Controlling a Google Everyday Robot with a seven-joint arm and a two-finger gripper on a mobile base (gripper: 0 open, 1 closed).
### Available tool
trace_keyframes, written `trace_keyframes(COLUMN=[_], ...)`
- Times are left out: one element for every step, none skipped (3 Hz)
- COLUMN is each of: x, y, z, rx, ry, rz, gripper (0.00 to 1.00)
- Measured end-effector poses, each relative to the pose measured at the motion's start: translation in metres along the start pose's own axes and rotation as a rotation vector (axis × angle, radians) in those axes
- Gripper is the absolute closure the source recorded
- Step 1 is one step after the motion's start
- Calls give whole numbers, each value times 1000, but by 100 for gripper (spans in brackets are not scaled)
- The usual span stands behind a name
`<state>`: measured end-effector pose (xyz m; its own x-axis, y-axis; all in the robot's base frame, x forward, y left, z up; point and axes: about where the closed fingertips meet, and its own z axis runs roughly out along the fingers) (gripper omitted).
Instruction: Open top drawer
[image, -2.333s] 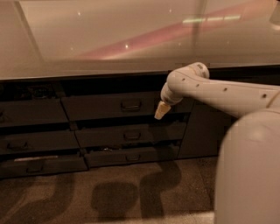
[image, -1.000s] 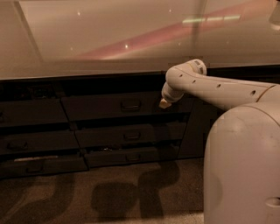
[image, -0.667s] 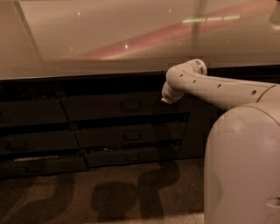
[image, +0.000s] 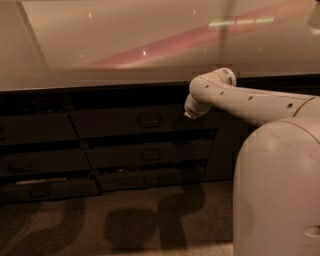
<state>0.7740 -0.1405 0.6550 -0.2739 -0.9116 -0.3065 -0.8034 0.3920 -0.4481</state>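
Observation:
The top drawer is a wide dark grey front just under the counter, with a small rectangular pull handle at its centre. It stands slightly out from the cabinet face. My gripper is at the end of the white arm, pointing away from the camera at the drawer's right end, to the right of the handle. The wrist hides most of it.
Two shorter drawer fronts sit below the top drawer, and more drawers stand to the left. A pale countertop runs above. The robot's white body fills the lower right. Carpeted floor lies in front.
The gripper has drawn in toward the top drawer's right end; its cream tip, seen hanging down earlier, now is almost hidden behind the wrist.

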Motion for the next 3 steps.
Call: trace_keyframes(x=[0, 3, 5], y=[0, 8, 15], z=[0, 1, 2], rx=[0, -10, -14], ry=[0, 3, 0], rz=[0, -10, -25], gripper=[100, 100, 100])
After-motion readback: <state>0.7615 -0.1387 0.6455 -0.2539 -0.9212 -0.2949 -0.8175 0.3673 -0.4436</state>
